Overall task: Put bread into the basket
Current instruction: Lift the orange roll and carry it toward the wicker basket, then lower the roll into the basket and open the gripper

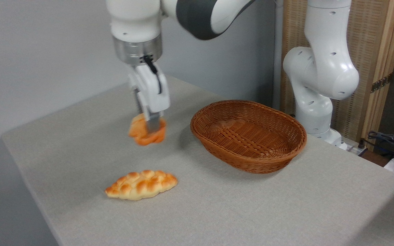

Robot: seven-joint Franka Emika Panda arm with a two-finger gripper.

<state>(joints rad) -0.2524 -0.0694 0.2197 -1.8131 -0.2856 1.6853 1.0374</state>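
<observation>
Gripper [148,124] jaws pinching bread [147,131], held above table [80,143]. Basket [248,135] at its 3 o'clock, path clear. Loaf [141,184] at 6, apart.

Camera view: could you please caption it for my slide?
Claw holds orange bun above table, left of empty basket.

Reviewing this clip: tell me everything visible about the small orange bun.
The bread is a small, rounded orange bun with knotted folds, glossy like a plastic or foam replica and slightly blurred. It hangs above the grey table, pinched between the fingers of the gripper, which come down over its top. Nothing else touches it. It sits left of the empty wicker basket and behind the pale braided loaf.
</observation>
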